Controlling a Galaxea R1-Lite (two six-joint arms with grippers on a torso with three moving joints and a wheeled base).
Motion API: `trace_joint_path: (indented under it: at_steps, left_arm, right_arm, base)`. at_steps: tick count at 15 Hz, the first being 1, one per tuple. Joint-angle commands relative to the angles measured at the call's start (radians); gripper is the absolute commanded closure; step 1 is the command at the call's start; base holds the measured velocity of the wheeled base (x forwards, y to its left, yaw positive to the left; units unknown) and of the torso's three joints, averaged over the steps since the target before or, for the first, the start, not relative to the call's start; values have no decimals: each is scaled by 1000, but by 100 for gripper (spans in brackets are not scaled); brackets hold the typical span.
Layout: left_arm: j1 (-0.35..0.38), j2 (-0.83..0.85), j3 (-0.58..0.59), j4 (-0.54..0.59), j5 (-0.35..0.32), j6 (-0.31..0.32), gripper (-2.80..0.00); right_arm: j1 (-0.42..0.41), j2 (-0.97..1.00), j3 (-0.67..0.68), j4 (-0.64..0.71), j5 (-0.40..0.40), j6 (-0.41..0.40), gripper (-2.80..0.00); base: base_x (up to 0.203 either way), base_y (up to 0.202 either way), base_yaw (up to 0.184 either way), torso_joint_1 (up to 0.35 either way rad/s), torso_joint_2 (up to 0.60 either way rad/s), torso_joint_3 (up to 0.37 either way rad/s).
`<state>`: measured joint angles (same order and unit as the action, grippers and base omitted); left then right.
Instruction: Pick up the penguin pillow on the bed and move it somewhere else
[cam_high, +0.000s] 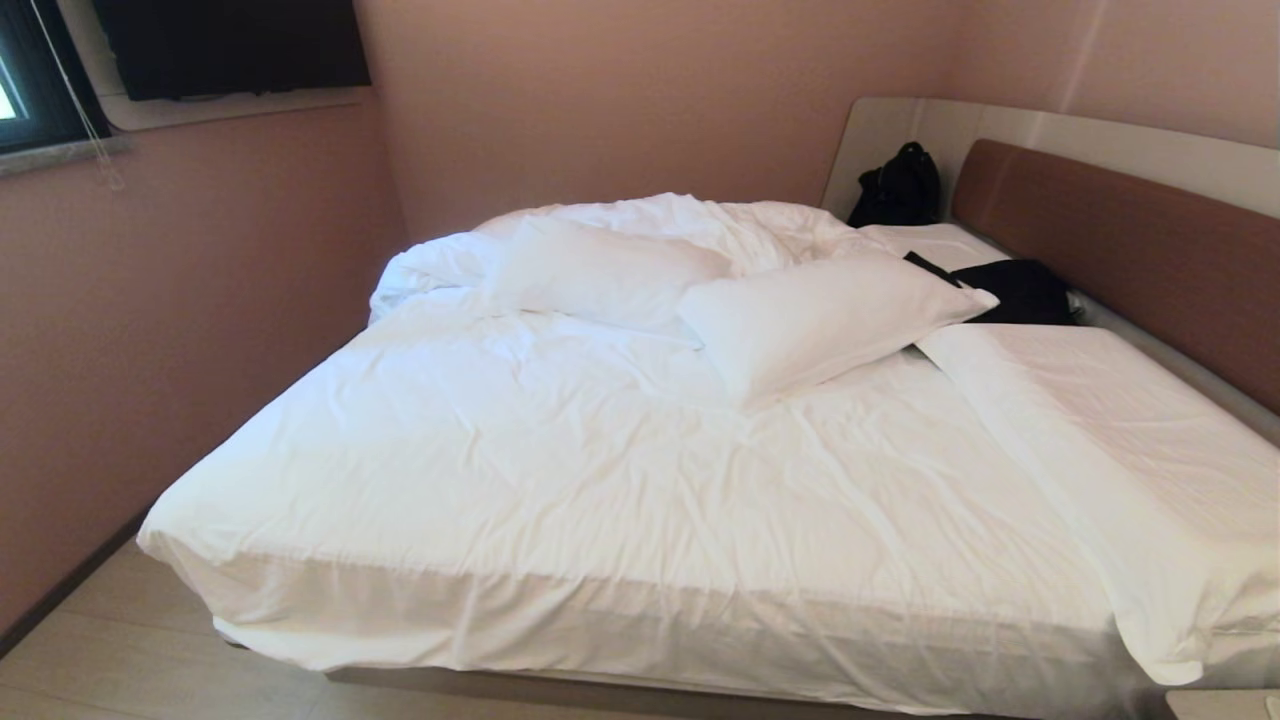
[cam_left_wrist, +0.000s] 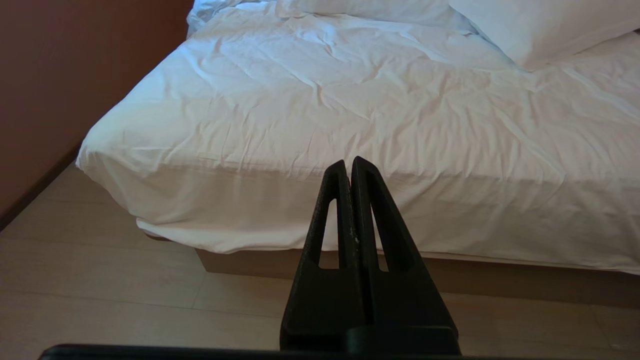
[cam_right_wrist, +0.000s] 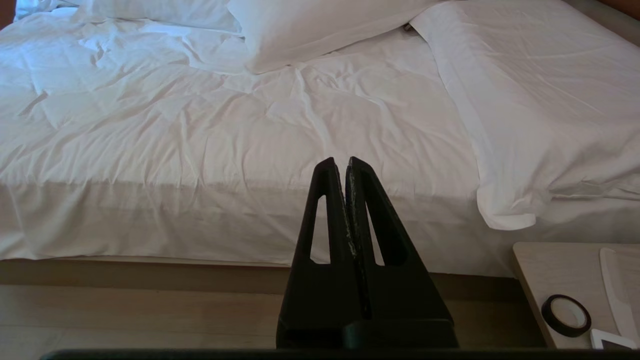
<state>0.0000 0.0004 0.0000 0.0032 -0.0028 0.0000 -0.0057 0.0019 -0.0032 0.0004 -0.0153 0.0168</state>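
- The bed: large, covered by a wrinkled white duvet, with a brown padded headboard set in a beige frame; it fills most of the head view and serves as the landmark below.
- Folded-back duvet strip: lies along the headboard side of the bed, its corner hanging over the bed's near edge.
- 2 plain white pillows: 1 near the middle of the bed, tilted toward the headboard; the other beyond it, toward the bed's far side.
- Black garment: on the bed against the headboard, partly under the nearer pillow's corner.
- Black bag: at the bed's far corner, against the frame.
- Penguin pillow: seen in none of the 3 views; its place on the bed cannot be told.
- Left end effector: fingers pressed together, empty, short of the bed's near edge, above the floor.
- Right end effector: fingers together, empty, likewise before the near edge.
- Table: beside the bed's near headboard corner, carrying a black tape roll.
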Motion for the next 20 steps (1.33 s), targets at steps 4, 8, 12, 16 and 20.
trace_joint_path:
  at_steps: [4,8,12,16,20]
  left_arm:
    - [0,0,0,0,0,0,0]
    - [0,0,0,0,0,0,0]
    - [0,0,0,0,0,0,0]
    - [0,0,0,0,0,0,0]
    - [0,0,0,0,0,0,0]
  right_arm:
    - [0,0,0,0,0,2,0]
    - [0,0,0,0,0,0,0]
    - [0,0,0,0,0,3,0]
    - [0,-1,0,0,0,3,0]
    - [0,0,0,-2,1,9,0]
  base:
    - [0,0,0,0,0,0]
    - [0,0,0,0,0,0]
    - [0,0,0,0,0,0]
    - [0,0,0,0,0,0]
    - [0,0,0,0,0,0]
